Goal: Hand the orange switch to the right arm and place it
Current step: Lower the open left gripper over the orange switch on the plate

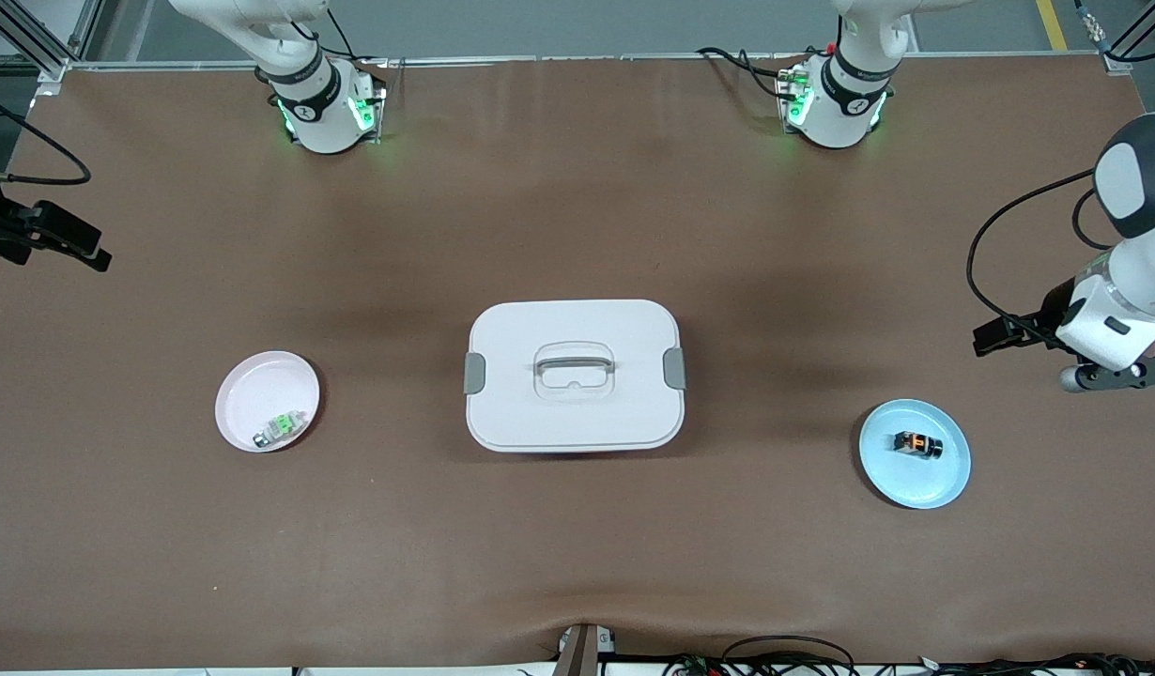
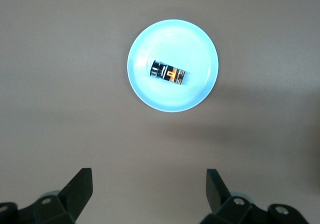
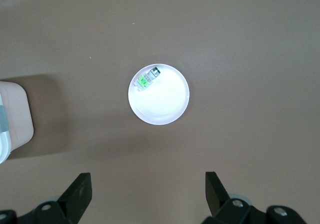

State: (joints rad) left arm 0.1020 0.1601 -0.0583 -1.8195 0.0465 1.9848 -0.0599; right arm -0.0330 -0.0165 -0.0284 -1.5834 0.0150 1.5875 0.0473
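**Both grippers wide open, switch on its plate**

The orange switch (image 1: 917, 444) lies in the blue plate (image 1: 944, 483), toward the left arm's end from the white box (image 1: 574, 376). Left gripper (image 2: 149, 189) hangs spread and empty above it. Right gripper (image 3: 148, 189), equally spread, hovers over the pink plate (image 3: 167, 106), seemingly waiting.

You will find no readable text, label, brand name or number anywhere here. The nearest thing to a sign is a small white emblem on the black ring of each arm base (one on the right arm's base (image 1: 307, 111), one on the left arm's base (image 1: 854, 106)), and it cannot be made out as letters. The orange switch (image 1: 917, 444) shows pale marks on its glowing face in the left wrist view (image 2: 168, 73), yet they do not resolve into any character you could read
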